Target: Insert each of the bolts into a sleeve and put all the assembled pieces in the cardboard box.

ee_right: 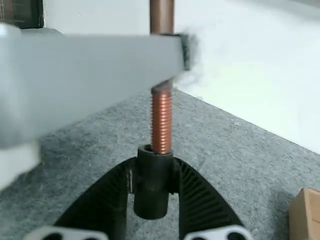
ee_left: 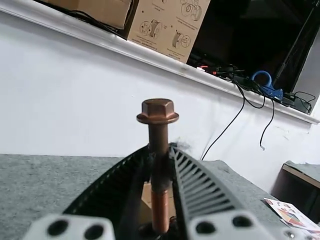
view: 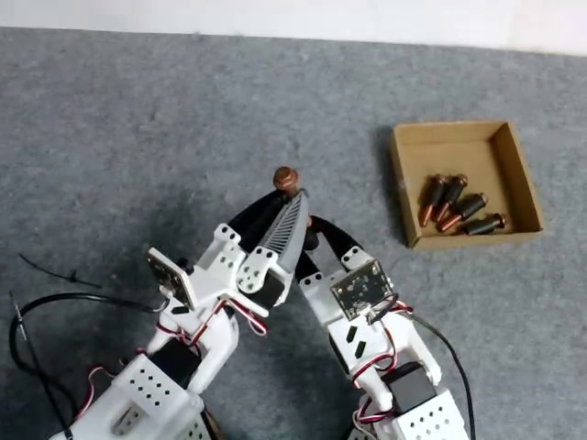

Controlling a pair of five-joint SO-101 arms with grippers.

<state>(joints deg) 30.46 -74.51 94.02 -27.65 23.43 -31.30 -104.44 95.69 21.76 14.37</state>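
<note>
Left tool [ee_left: 159,150]: one bolt [ee_left: 158,117]; box [view: 398,174]: four pieces [view: 463,211].

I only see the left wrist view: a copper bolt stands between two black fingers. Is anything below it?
Observer: Yes. The right gripper holds a black sleeve upright, and the bolt meets its top opening with the threaded end.
Operator: Have any been finished yet?
Observer: The box holds four assembled pieces, lying side by side.
</note>
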